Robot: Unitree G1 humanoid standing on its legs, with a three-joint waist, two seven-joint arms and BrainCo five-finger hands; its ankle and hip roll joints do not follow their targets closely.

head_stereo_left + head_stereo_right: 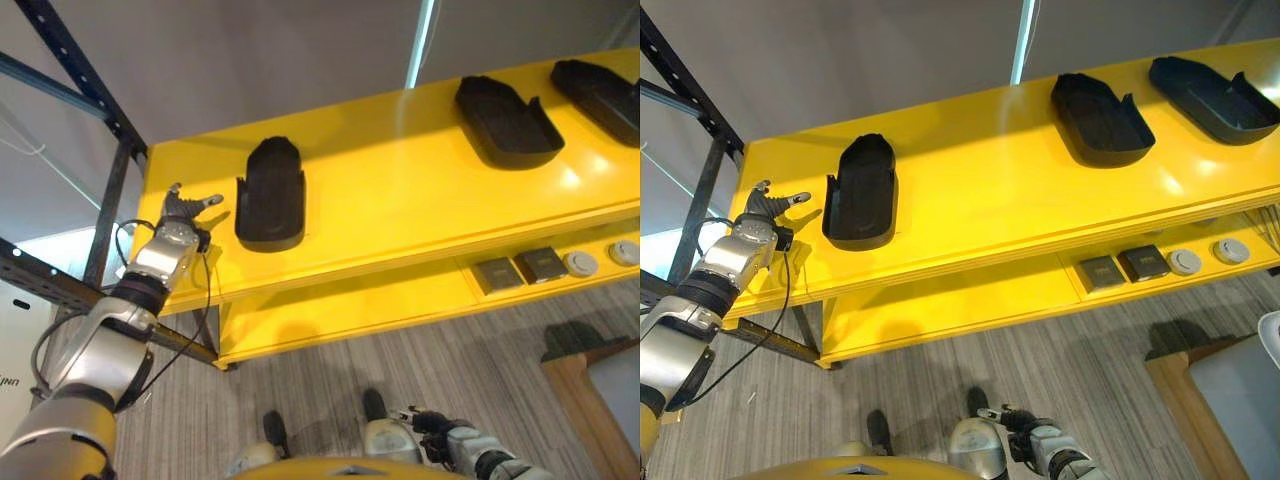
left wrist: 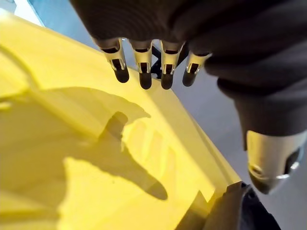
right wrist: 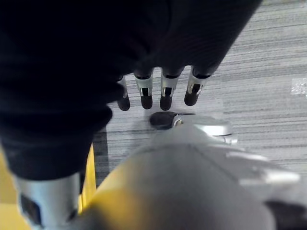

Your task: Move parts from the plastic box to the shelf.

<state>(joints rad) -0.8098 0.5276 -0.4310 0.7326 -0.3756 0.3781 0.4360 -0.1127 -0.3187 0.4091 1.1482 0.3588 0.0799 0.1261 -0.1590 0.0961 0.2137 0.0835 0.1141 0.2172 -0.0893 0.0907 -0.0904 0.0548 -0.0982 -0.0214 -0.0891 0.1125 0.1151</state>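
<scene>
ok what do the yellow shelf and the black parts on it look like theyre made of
The yellow shelf top looks like painted sheet metal or coated board: smooth, glossy, with bright light glare. I cannot tell which. The black tray-shaped parts, such as the one near the left hand, look like matte moulded plastic: dull, thin raised rims, rounded ends.

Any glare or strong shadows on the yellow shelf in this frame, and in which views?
Left eye view: bright glare patches on the yellow shelf near the right-hand black parts. Left wrist view: the left robot hand throws a dark, sharp-edged shadow across the shelf top. Right eye view: the same glare spots.
</scene>
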